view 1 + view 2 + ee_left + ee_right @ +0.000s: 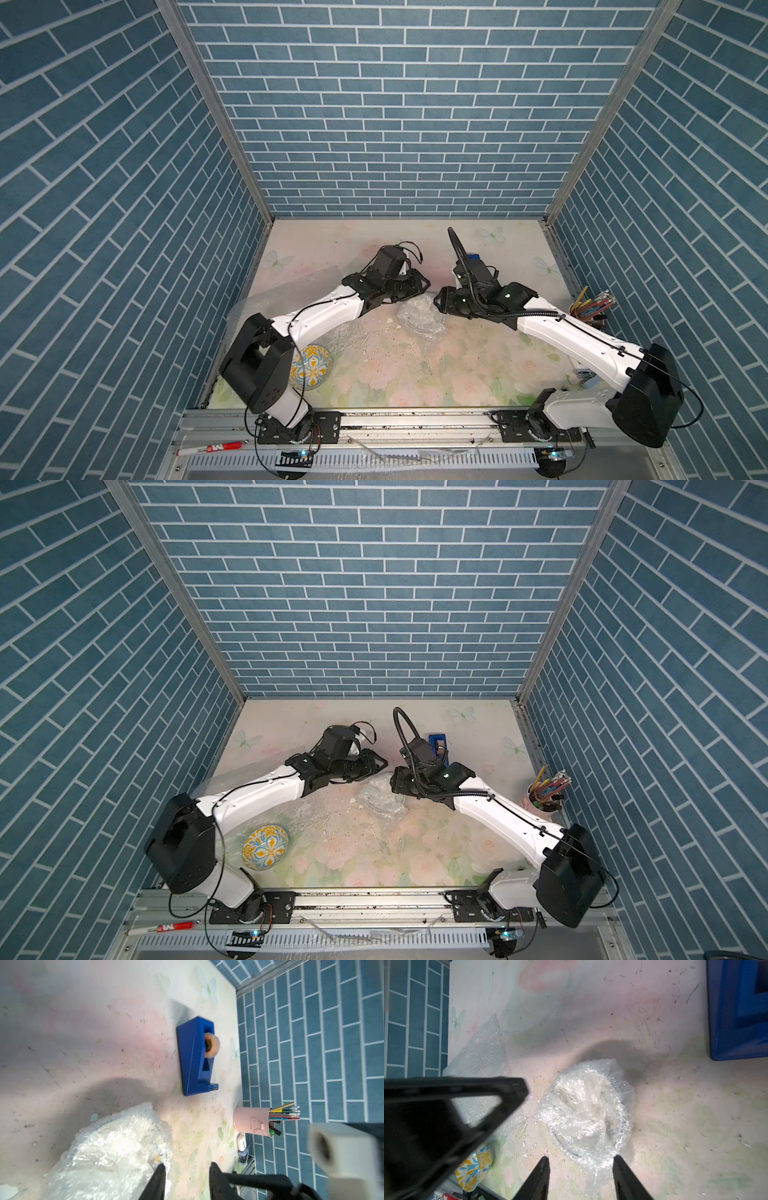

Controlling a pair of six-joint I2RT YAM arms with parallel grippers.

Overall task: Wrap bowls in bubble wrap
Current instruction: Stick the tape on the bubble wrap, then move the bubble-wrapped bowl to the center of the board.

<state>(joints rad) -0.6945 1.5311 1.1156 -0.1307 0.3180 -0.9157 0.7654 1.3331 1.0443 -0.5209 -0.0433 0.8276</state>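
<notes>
A yellow-and-blue floral bowl (311, 365) (266, 848) (475, 1167) lies bare at the front left, on the edge of a flat bubble wrap sheet (282, 299) (249, 779) (481, 1059). At mid-table sits a crumpled bundle of bubble wrap (419, 318) (382, 798) (116, 1147) (587, 1109), and a thin blue bowl rim shows through it. My left gripper (428, 284) (386, 766) (187, 1165) hovers open at the bundle's far edge, holding nothing. Facing it, my right gripper (436, 297) (392, 777) (580, 1158) is open above the bundle's edge.
A blue tape dispenser (473, 257) (437, 742) (197, 1057) stands behind the right wrist. A pink cup of pencils (590, 307) (544, 796) (251, 1122) is by the right wall. A red-and-white marker (208, 449) lies on the front rail. Small white flecks litter the floral table (415, 374).
</notes>
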